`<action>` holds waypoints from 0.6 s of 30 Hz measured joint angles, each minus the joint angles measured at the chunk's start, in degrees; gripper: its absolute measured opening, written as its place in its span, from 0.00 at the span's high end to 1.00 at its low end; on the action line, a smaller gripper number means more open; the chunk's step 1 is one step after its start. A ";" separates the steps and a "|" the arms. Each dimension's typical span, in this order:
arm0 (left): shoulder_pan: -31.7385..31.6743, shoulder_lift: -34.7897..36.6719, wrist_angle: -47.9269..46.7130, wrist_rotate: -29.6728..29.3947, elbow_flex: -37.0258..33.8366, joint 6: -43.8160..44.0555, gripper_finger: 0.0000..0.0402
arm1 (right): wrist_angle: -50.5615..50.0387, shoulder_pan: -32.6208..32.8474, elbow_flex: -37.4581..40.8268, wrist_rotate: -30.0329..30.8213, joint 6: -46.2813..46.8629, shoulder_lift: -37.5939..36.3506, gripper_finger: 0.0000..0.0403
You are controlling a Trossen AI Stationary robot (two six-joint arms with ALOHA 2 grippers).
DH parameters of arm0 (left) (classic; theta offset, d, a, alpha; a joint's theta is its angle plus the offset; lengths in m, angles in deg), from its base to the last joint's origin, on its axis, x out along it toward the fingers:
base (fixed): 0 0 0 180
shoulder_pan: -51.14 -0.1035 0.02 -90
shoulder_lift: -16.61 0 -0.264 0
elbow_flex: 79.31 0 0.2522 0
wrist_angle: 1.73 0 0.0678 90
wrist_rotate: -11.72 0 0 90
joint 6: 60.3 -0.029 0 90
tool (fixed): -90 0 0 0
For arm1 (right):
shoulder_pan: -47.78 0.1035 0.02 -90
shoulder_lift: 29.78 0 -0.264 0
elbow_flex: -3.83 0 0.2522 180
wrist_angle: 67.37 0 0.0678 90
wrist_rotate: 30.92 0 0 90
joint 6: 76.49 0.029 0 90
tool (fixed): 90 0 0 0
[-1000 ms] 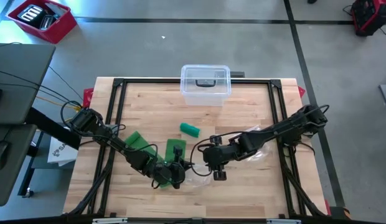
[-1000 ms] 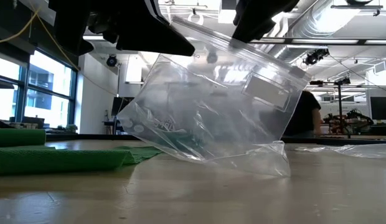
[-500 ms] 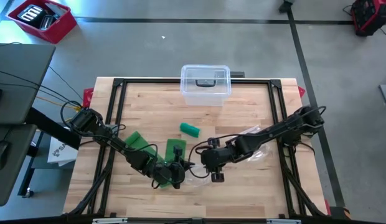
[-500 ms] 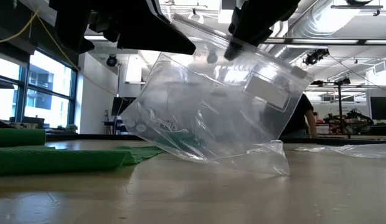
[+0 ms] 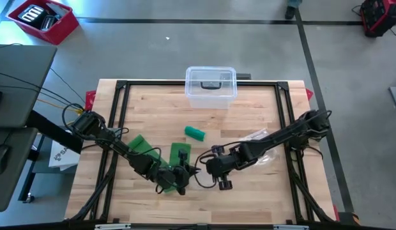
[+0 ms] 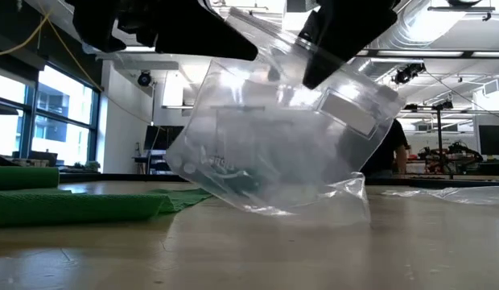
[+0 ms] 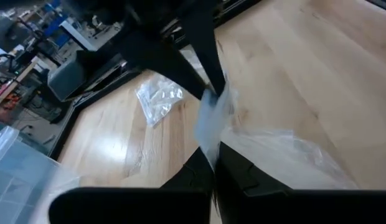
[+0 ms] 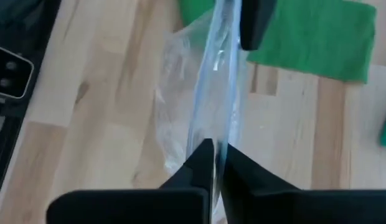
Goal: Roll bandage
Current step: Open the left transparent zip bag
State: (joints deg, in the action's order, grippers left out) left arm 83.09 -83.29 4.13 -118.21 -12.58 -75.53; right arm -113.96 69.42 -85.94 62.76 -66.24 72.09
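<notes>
High view: my left gripper [image 5: 183, 174] and right gripper [image 5: 211, 167] both pinch shut on the bag's [image 6: 274, 153] top edge. Bag hangs between them, bottom touching the table [image 5: 249, 108]. Rolled bandage [image 5: 195, 133] lies apart, behind.

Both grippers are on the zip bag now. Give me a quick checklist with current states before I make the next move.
1. Left gripper shut on the plastic bag rim: ok.
2. Right gripper shut on the bag's rim: ok.
3. Bag hanging between both grippers, bottom corner on the table: ok.
4. Bag mouth open for loading: not ok.
5. Rolled green bandage lying apart from the bag: ok.
6. Unrolled green bandage still flat on the table: not ok.
</notes>
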 joint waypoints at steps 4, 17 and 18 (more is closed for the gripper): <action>-0.38 1.94 -5.23 0.73 0.00 3.72 0.92 | -10.35 0.60 -3.08 10.06 3.37 -1.08 0.99; -0.34 13.68 -22.53 -9.94 0.00 15.99 0.65 | -33.34 4.28 -13.65 39.28 16.00 -1.73 1.00; -0.18 13.70 -22.10 -9.94 0.00 15.84 0.65 | -33.36 4.48 -13.11 42.09 16.51 -1.86 1.00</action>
State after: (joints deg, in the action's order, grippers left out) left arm 82.91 -69.58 -17.97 -128.14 -12.58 -59.69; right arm -147.32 73.90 -99.05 104.85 -49.73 70.24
